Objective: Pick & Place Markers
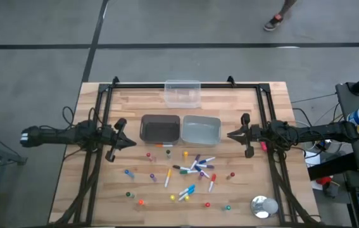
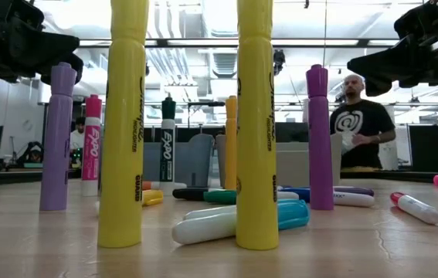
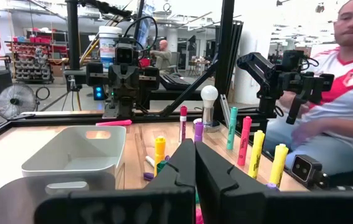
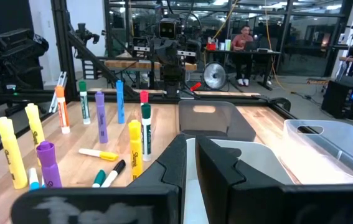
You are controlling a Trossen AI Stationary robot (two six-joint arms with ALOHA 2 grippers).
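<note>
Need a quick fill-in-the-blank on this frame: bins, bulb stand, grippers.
1. Beside the dark bin sits a ____ bin.
2. The clear container holds ____ markers.
3. Both the left gripper and right gripper are ____.
4. The silver bulb stand lies nearer the ____ arm.

Answers: grey; no; shut; right

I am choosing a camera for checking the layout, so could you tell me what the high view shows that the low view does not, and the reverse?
Only the high view shows the dark bin, grey bin, clear container and bulb stand. Only the low view shows which markers stand upright, such as the two yellow ones, and a person behind the table. Both show the scattered markers.
</note>
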